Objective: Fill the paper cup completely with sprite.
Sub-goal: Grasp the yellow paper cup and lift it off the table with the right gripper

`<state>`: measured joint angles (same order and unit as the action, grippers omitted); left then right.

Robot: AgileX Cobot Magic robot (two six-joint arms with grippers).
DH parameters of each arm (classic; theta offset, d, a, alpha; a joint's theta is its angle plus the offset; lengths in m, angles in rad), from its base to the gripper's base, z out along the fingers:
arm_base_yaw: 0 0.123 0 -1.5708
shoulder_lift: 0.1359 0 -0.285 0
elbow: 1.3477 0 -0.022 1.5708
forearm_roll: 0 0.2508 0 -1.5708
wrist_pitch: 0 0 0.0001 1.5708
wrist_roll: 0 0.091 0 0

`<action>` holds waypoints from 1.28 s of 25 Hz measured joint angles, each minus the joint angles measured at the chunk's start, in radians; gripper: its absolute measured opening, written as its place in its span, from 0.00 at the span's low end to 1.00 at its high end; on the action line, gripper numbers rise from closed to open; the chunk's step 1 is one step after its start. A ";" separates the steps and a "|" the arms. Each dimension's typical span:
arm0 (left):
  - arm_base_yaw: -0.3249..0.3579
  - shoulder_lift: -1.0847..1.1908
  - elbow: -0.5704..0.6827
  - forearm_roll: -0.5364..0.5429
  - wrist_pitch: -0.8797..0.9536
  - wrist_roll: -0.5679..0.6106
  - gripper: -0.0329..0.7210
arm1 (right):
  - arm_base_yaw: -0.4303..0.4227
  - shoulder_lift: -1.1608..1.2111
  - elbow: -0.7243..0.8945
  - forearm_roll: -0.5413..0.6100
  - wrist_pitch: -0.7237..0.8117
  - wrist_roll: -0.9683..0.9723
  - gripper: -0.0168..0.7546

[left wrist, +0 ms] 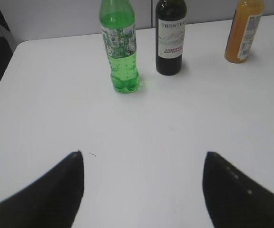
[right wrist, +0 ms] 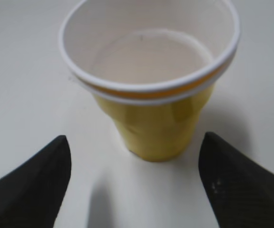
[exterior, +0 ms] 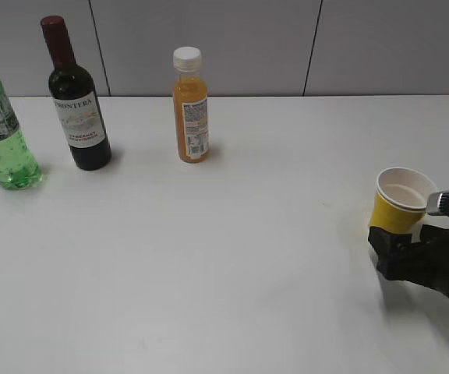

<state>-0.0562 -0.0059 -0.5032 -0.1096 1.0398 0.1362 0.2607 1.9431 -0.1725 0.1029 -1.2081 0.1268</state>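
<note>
The paper cup (exterior: 403, 199) stands near the tabletop (exterior: 232, 257) right edge, just ahead of the right claw (right wrist: 134, 183) (spread wide, holding nothing). The left claw (left wrist: 144, 187) gapes empty; the sprite (left wrist: 119, 45) stands far left.

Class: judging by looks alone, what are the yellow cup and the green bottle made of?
Cup: probably paper, matte yellow outside, white inside, rolled rim, slightly dented wall. Green bottle: likely plastic, glossy and translucent, with light passing through its moulded, lobed base.
</note>
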 joint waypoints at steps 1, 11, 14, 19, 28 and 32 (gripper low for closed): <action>0.000 0.000 0.000 0.000 0.000 0.000 0.83 | 0.000 0.008 -0.009 0.009 -0.001 0.000 0.86; 0.000 0.000 0.000 0.000 0.000 0.000 0.83 | 0.000 0.035 -0.062 0.048 -0.002 0.011 0.86; 0.000 0.000 0.000 0.000 0.000 0.000 0.83 | 0.000 0.036 -0.063 0.052 -0.003 0.011 0.86; 0.000 0.000 0.000 0.000 0.000 0.000 0.83 | 0.000 0.053 -0.064 0.053 -0.004 0.011 0.85; 0.000 0.000 0.000 0.000 0.000 0.000 0.83 | 0.000 0.119 -0.121 0.053 -0.004 0.011 0.83; 0.000 0.000 0.000 0.000 0.000 0.000 0.83 | 0.000 0.136 -0.142 0.053 -0.004 0.011 0.83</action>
<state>-0.0562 -0.0059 -0.5032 -0.1096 1.0398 0.1365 0.2607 2.0789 -0.3146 0.1564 -1.2125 0.1378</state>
